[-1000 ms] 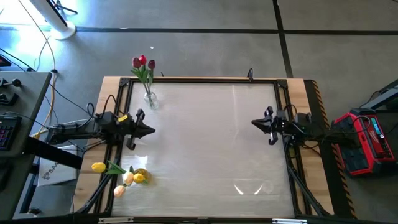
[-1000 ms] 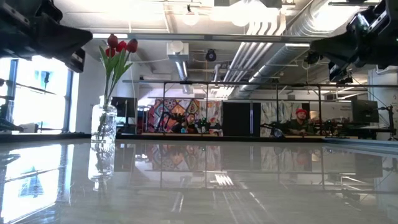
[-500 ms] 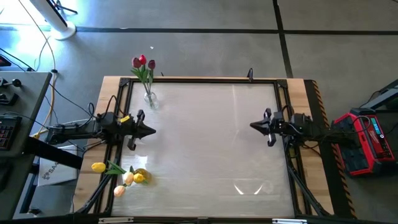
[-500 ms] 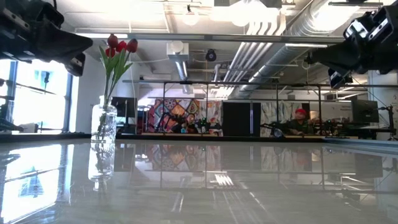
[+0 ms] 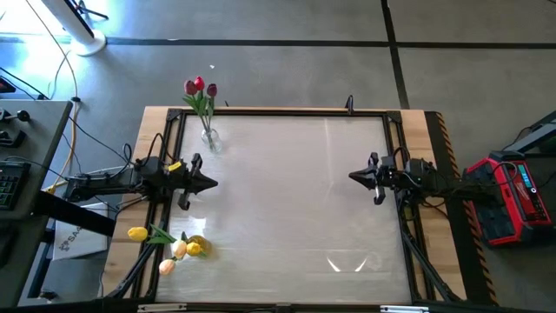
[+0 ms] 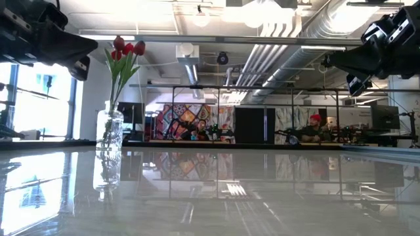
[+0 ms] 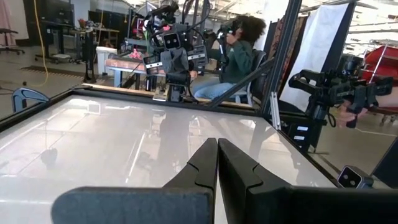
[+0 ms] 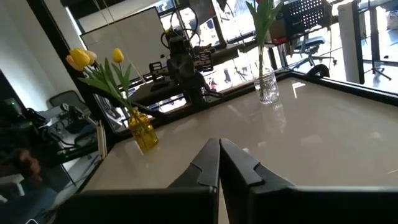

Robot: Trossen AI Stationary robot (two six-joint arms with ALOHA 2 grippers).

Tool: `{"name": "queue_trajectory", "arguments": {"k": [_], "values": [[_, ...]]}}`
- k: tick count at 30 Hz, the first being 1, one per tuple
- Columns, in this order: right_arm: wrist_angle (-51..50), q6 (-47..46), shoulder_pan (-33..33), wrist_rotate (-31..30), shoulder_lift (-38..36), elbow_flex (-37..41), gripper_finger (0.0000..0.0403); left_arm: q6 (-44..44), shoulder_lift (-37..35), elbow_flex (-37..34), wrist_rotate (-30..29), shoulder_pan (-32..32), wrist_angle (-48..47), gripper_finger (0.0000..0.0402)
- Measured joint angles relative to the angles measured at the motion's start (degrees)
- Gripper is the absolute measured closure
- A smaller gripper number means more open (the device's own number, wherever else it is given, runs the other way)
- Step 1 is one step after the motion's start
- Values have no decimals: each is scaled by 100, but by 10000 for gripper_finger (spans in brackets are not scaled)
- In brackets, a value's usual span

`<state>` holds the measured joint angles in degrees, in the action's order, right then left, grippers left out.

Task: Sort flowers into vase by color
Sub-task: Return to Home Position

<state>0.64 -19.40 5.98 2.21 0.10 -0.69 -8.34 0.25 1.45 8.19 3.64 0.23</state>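
Three red flowers (image 5: 200, 86) stand on green stems in a clear vase (image 5: 209, 139) at the far left corner of the bench (image 5: 287, 200). In the low view that vase (image 6: 109, 128) is upright, with the red heads (image 6: 126, 47) bunched close together above it. The yellow and cream flowers (image 5: 170, 247) sit in a yellow vase (image 5: 198, 247) near the bench's front left corner, their heads leaning out past the left edge. The right wrist view shows this vase (image 8: 143, 133) upright with its yellow heads (image 8: 81, 57) fanned above it. The left hand (image 5: 213, 183) hovers over the left side of the bench, between the two vases and apart from both, pointing toward the middle. Its fingers (image 7: 236, 171) are pressed together with nothing held. The right hand (image 5: 353, 176) hangs over the right side, facing the left one and well apart from both vases. Its fingers (image 8: 239, 165) are likewise closed tight and empty. In the low view both arms are raised off the surface, the left arm (image 6: 39, 36) on one side and the right arm (image 6: 374, 56) on the other. Beyond the bench a person in a green top (image 7: 239, 59) sits, and a red case (image 5: 508, 196) stands on the floor to the right.
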Motion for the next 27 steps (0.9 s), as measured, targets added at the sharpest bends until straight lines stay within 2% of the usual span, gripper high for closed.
{"name": "queue_trajectory", "arguments": {"k": [27], "values": [[0, -116, 0, -3, 0, 0, 402, 0, 0, 0, 0, 0, 0, 401]]}}
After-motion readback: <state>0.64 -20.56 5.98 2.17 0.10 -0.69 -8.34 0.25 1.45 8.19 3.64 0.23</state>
